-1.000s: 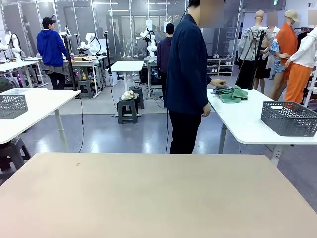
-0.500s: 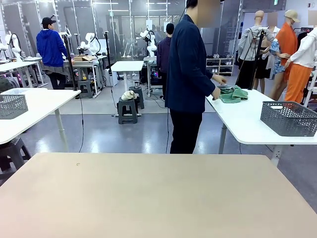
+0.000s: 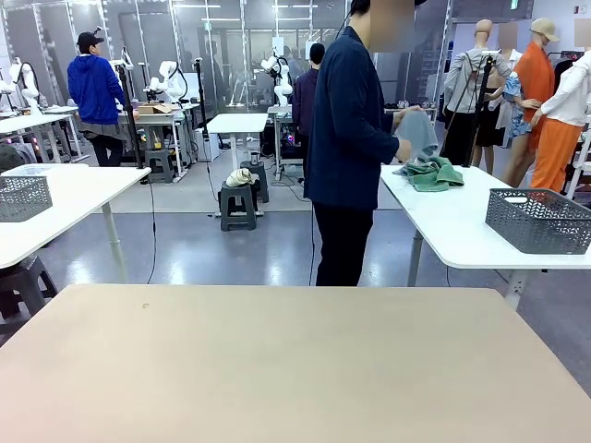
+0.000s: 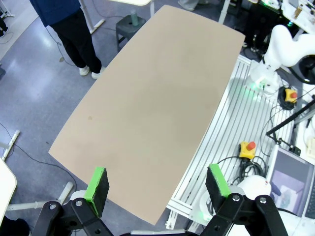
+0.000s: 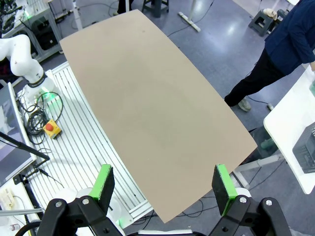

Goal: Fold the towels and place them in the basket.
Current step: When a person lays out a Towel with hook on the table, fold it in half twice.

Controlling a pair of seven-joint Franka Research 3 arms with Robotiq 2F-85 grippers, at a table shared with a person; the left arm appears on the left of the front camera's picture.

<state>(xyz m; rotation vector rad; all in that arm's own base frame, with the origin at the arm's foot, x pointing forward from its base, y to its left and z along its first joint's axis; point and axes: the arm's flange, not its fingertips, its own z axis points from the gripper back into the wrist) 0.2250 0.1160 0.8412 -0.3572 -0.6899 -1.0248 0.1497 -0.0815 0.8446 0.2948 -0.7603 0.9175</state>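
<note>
Left wrist view shows the left tool [image 4: 157, 178] spread wide, empty; right tool [image 5: 163, 180] likewise.

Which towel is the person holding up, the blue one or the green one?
The pale blue towel. It hangs from the person's hand, up off the white table. The green towel lies crumpled on that table.

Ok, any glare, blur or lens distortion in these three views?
Front view: even, bright lighting, sharp; soft reflections on the glossy floor, none on the matte table. Left wrist view: wide-angle lens bows the table's straight edges. Right wrist view: same bowing, no blur.
</note>
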